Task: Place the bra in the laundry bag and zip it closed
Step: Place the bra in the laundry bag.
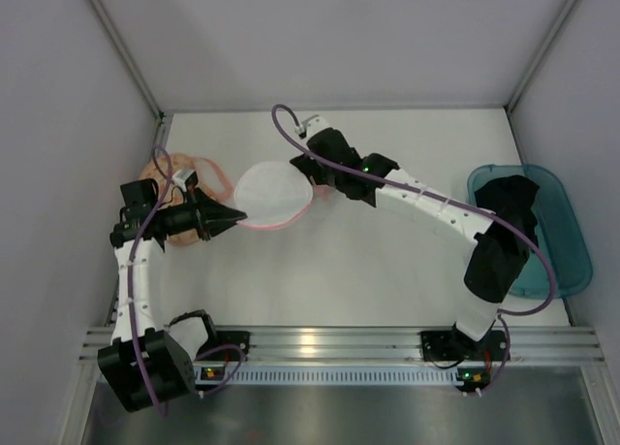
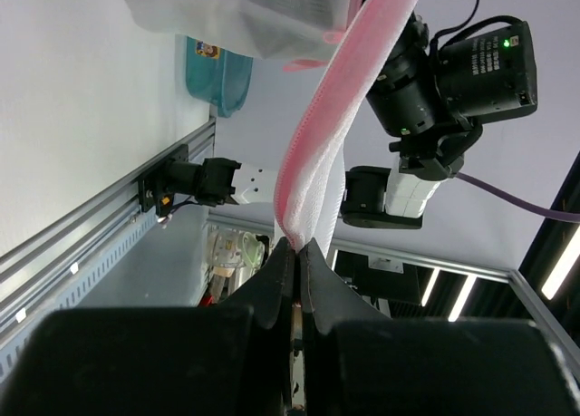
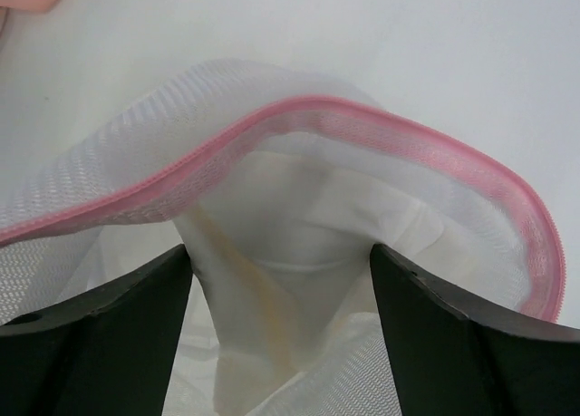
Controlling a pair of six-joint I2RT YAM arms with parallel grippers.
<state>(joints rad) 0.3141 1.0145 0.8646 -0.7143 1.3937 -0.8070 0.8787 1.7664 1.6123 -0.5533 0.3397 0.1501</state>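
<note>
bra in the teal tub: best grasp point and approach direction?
Probably the top of the bunched black bra, straight down from above. It's heaped at one end of the teal tub, whose walls block a side approach; no loose strap is distinguishable.

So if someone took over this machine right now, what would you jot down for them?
The left fingers are shut on the pink edge of the white mesh pouch.
The right fingers are open at that pouch's mouth, holding nothing.
The bra lies in the teal tub on the right.
The speckled item lies far left, partly hidden.
Done: nothing yet.
Left to do: put the bra into the white mesh pouch, then zip it closed.
</note>
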